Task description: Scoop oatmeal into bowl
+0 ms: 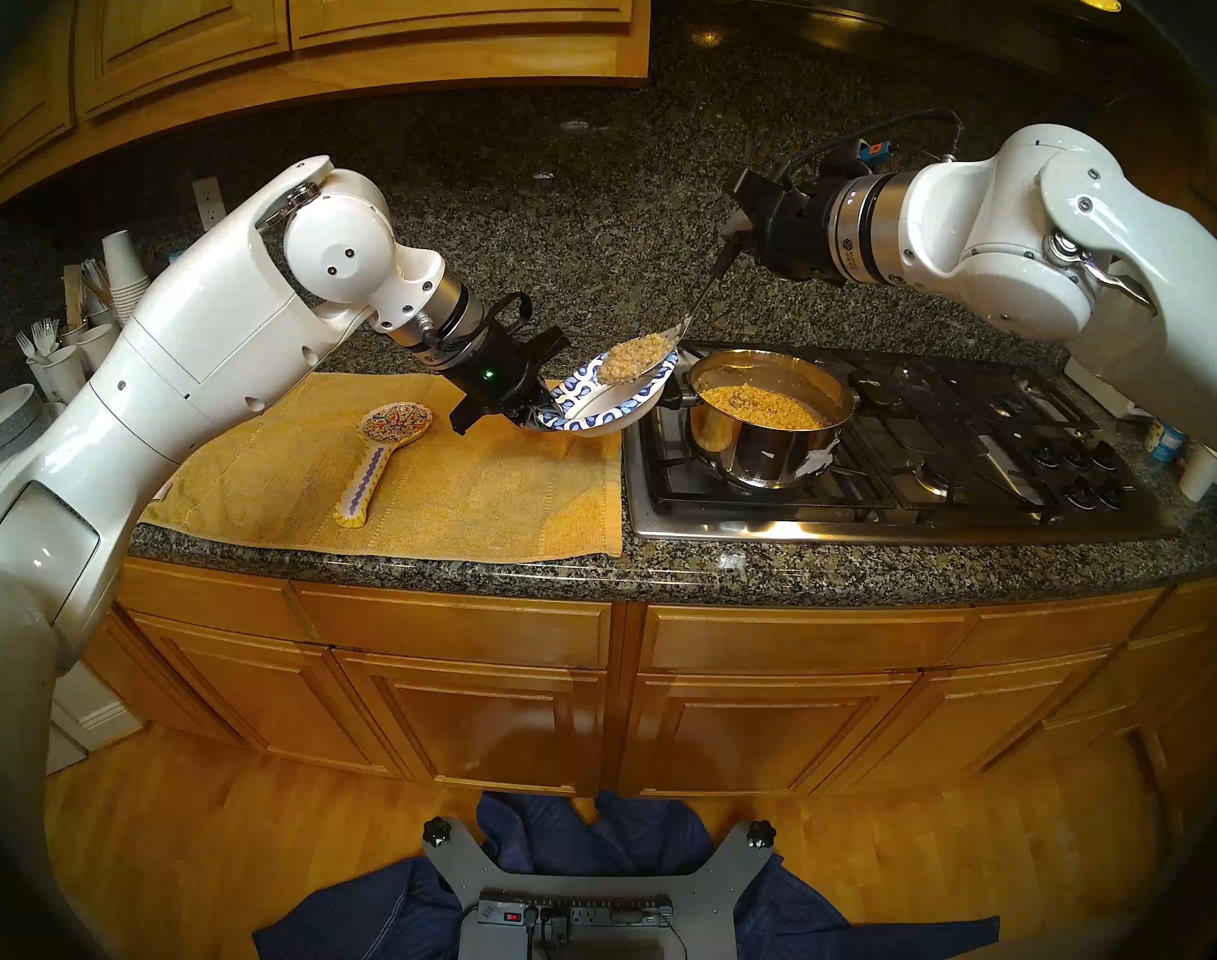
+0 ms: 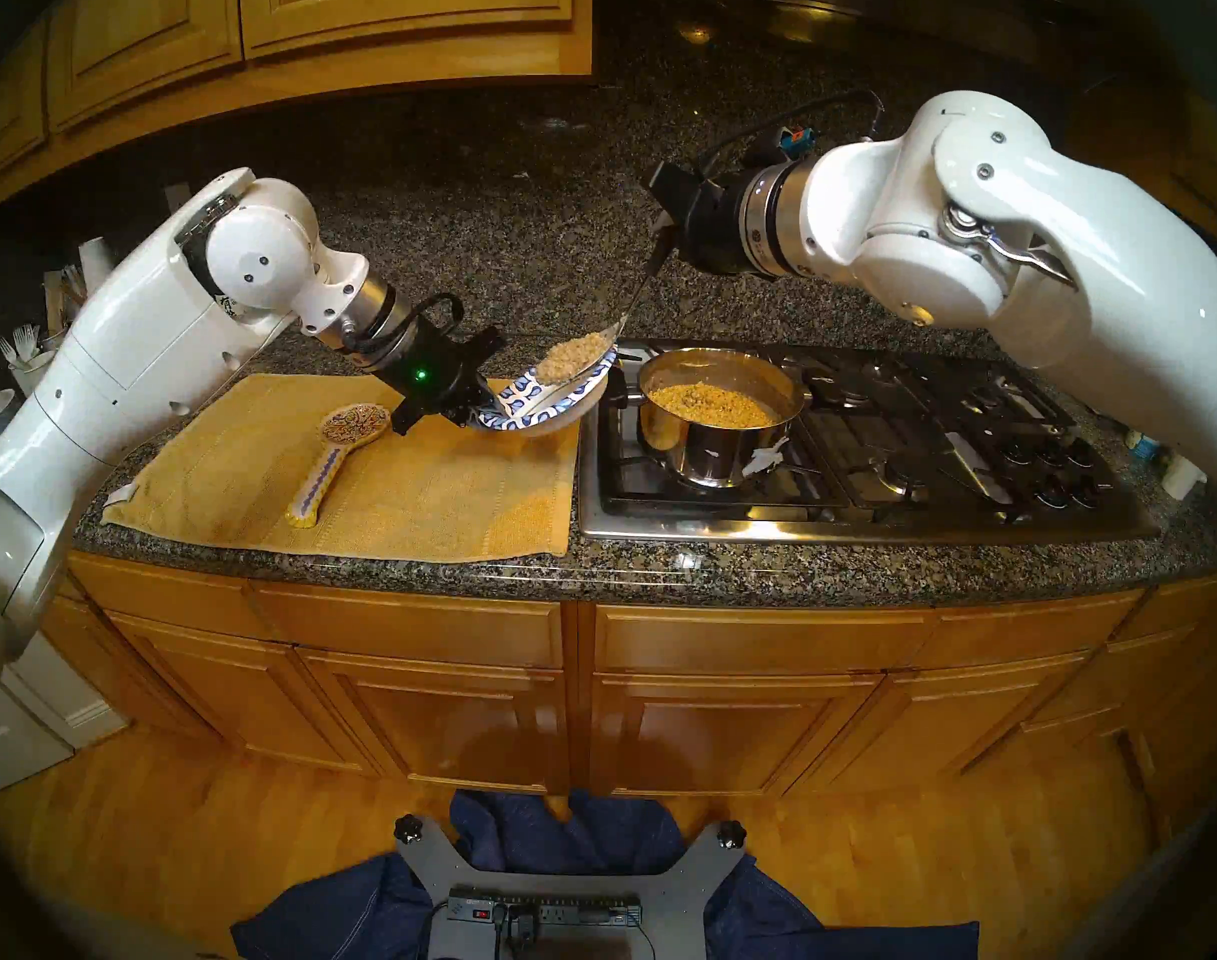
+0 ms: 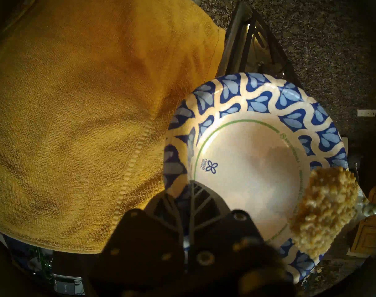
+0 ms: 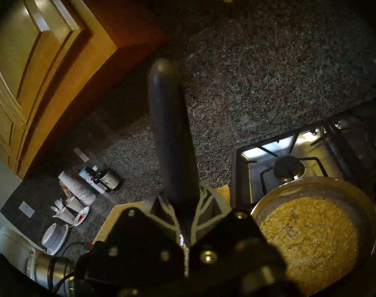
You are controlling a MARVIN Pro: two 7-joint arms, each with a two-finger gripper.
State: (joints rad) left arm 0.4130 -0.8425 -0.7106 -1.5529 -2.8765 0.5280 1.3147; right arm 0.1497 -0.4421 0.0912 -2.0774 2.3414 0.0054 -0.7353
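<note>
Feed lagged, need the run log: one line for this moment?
left gripper: shut on blue-and-white paper bowl, tilted | right gripper: shut on dark-handled metal spoon | tan oatmeal: heaped on spoon over bowl | bowl: empty

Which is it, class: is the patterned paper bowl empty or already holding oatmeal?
Empty: the bowl's white centre is bare, and the oatmeal sits heaped on the spoon over its rim.

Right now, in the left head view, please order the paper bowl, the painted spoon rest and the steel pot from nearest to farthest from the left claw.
1. Paper bowl: gripped at its rim by the left claw.
2. Spoon rest: on the yellow towel.
3. Pot: on the stove.
</note>
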